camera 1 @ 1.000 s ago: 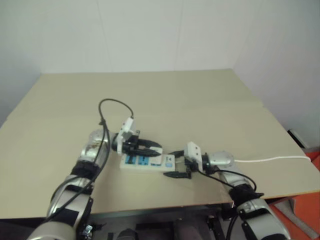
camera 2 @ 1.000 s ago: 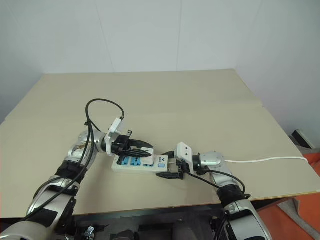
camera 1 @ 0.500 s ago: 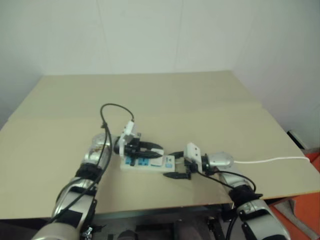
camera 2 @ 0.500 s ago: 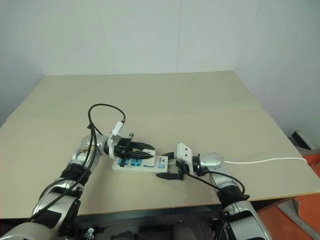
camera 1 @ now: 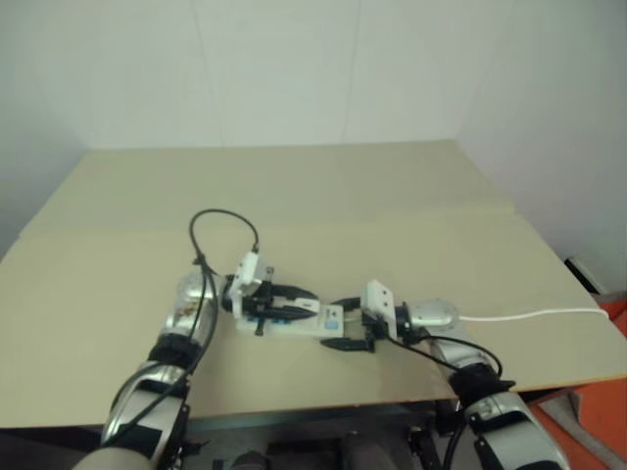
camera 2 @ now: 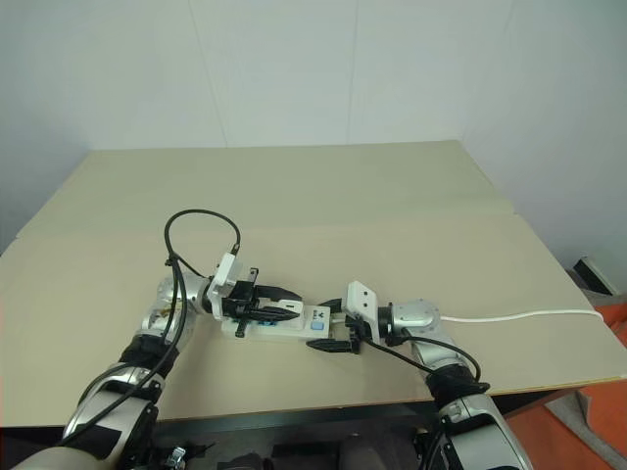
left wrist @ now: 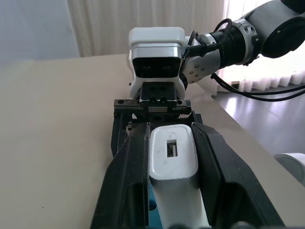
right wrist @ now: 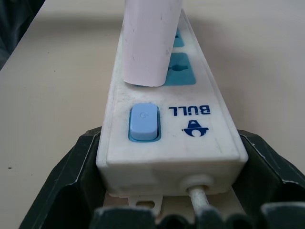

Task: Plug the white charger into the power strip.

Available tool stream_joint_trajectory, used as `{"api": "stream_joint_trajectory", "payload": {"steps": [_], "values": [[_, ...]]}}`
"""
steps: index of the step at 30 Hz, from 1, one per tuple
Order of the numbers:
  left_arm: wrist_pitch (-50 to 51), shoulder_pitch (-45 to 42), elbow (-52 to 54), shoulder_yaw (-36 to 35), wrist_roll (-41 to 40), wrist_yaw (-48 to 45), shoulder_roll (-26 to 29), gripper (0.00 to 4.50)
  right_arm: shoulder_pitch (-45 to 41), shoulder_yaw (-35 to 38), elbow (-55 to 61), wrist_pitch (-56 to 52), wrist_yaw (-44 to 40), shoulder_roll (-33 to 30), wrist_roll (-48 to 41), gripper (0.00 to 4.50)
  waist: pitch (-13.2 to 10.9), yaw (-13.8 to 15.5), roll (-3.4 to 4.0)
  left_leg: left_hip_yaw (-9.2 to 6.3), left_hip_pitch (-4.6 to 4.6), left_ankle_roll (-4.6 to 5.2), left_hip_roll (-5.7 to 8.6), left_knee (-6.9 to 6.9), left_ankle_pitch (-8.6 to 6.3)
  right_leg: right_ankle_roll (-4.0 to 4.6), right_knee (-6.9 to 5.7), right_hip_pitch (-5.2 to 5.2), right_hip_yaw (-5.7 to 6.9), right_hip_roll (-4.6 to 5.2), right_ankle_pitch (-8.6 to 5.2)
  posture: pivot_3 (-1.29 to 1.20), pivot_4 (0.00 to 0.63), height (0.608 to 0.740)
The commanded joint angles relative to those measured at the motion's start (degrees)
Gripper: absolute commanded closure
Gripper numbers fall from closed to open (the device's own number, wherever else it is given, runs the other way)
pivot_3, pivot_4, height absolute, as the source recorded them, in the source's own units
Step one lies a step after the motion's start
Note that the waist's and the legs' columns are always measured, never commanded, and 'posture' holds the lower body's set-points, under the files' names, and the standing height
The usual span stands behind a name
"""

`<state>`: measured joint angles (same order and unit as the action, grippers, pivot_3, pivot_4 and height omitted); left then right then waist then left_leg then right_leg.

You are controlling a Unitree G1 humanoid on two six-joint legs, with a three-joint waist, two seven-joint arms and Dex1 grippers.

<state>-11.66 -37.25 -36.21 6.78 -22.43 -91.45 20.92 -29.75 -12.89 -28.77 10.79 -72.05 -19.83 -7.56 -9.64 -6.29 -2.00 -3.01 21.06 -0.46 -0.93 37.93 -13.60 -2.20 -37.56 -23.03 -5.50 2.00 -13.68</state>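
Near bench point(camera 2: 411, 245) centre, white charger point(left wrist: 173, 160) clamped in left pincer point(camera 2: 266, 305) over power strip point(right wrist: 167, 119) braced by right pincer point(camera 2: 331, 331) at 3 o'clock; slight tilt risks prongs jamming.

Both robot arms are shiny silver with black rings at the joints. A thin black cable point(camera 2: 201, 227) makes a big loop above the left arm, and more black cables run along the right arm point(camera 2: 423, 343). Each wrist has a small white box. The left gripper point(left wrist: 171, 157) has long black fingers point(left wrist: 128, 176) with ridged edges.
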Motion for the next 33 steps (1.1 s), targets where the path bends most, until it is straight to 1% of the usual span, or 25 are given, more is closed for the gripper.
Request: {"api": "stream_joint_trajectory", "payload": {"steps": [1, 8, 13, 15, 17, 19, 20, 25, 26, 33], "values": [[0.8, 2.1, 0.5, -0.3, 1.0, 1.2, -0.1, 3.45, 1.9, -2.5, 0.6, 0.6, -1.8, 0.2, 0.8, 1.07, 0.0, 0.0, 0.00, 0.00, 0.01, 0.00, 0.00, 0.00, 0.00, 0.00, 0.01, 0.00, 0.00, 0.00, 0.00, 0.00, 0.150, 0.740], [-1.7, 3.7, -1.3, -0.2, 2.7, 0.8, -0.1, 3.45, 1.4, -2.5, 0.2, 1.0, -1.9, 0.6, 0.7, 1.07, 0.0, 0.1, 0.01, 0.01, 0.00, 0.00, 0.00, -0.02, 0.00, -0.02, 0.04, 0.00, 0.00, 0.00, -0.01, 0.00, 0.150, 0.740], [0.6, 2.7, -1.6, 1.2, 3.6, -0.4, 0.7, 3.45, 1.3, -2.7, 0.2, 0.3, -1.7, 0.6, 1.0, 1.07, 0.0, 0.1, 0.01, 0.01, 0.00, 0.00, 0.00, -0.03, 0.00, -0.04, 0.04, 0.00, 0.00, -0.01, -0.02, 0.00, 0.150, 0.740], [-0.2, 2.2, -2.5, 1.6, 4.5, -0.3, 0.9, 3.45, 1.3, -2.8, 0.4, -0.2, -1.6, 0.6, 1.1, 1.07, 0.0, 0.1, 0.01, 0.01, 0.00, 0.00, 0.00, -0.03, 0.00, -0.08, 0.05, 0.00, 0.01, -0.01, -0.05, 0.00, 0.150, 0.740], [-0.6, 1.9, -3.2, 2.3, 5.5, -0.7, 1.3, 2.74, 1.5, -2.8, 0.6, -0.1, -1.4, 0.7, 1.1, 1.07, 0.0, 0.1, 0.02, 0.02, -0.01, 0.00, 0.00, -0.04, 0.00, -0.15, 0.05, 0.01, 0.00, -0.01, -0.10, 0.00, 0.150, 0.740], [-1.4, 1.7, -3.7, 2.4, 5.8, -1.0, 1.3, 2.18, 1.7, -2.9, 0.7, 0.0, -1.1, 0.8, 1.3, 1.07, 0.0, -0.1, 0.04, 0.04, 0.00, 0.00, 0.01, -0.06, 0.00, -0.32, 0.05, -0.03, -0.03, -0.02, -0.20, 0.00, 0.150, 0.740], [-2.0, 1.7, -3.8, 2.3, 5.8, -1.0, 1.2, 1.90, 1.7, -2.9, 0.7, 0.1, -0.9, 0.9, 1.4, 1.07, 0.0, 0.0, 0.05, 0.01, 0.02, 0.00, -0.01, -0.07, 0.00, -0.32, 0.04, -0.03, -0.01, -0.02, -0.20, 0.00, 0.150, 0.740], [-2.6, 1.3, -4.5, 1.3, 5.7, -0.4, 0.8, 0.20, 1.7, -3.0, 0.4, 0.2, -0.4, 1.0, 1.8, 1.07, 0.1, 0.0, 0.15, 0.02, -0.02, 0.00, -0.01, -0.07, 0.00, -0.34, 0.04, 0.00, -0.02, -0.02, -0.22, 0.00, 0.150, 0.740], [-2.4, 1.3, -4.4, 1.1, 5.6, -0.4, 0.9, 0.04, 1.7, -3.0, 0.4, 0.2, -0.4, 1.0, 1.9, 1.07, 0.1, 0.0, 0.15, 0.02, -0.02, 0.00, -0.01, -0.07, 0.00, -0.34, 0.04, 0.00, -0.02, -0.02, -0.22, 0.00, 0.150, 0.740], [0.5, 2.0, -1.2, 0.0, 2.0, -1.1, 2.8, 0.04, 1.1, -3.2, -0.5, 0.5, -0.7, 1.0, 2.2, 1.07, 0.1, -0.1, 0.15, 0.02, -0.01, 0.00, -0.03, -0.08, 0.00, -0.37, 0.04, -0.02, -0.02, -0.04, -0.24, 0.00, 0.150, 0.740]]}}
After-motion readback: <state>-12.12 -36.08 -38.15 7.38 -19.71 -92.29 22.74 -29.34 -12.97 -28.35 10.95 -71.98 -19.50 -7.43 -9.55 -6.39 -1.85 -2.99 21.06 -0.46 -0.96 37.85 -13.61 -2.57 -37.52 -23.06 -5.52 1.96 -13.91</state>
